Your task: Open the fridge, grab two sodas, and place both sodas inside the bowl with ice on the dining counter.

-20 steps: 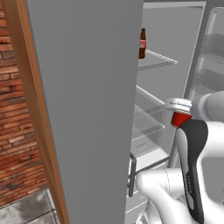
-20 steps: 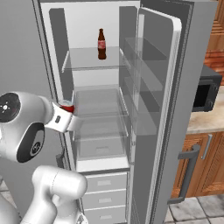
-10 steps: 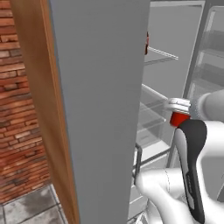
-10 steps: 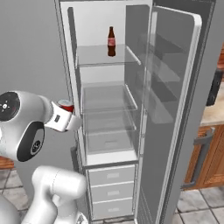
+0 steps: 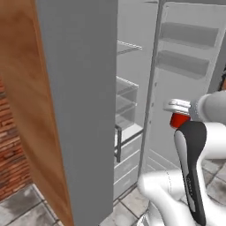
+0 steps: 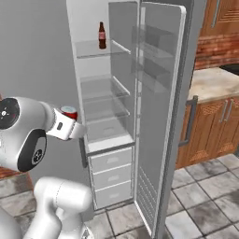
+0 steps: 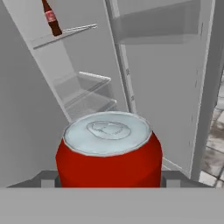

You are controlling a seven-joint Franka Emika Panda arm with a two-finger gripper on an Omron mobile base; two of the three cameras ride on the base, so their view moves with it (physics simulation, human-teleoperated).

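Gripper (image 7: 109, 186) clenched on red can (image 7: 109, 151), clear of fridge (image 6: 126, 93); keep can upright en route to dining counter, bottle (image 6: 101, 35) on top shelf next.

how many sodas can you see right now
2. The red can sits in the gripper, held out in front of the open fridge. The cola bottle stands on the fridge's top glass shelf. Others could be hidden behind the closed grey door.
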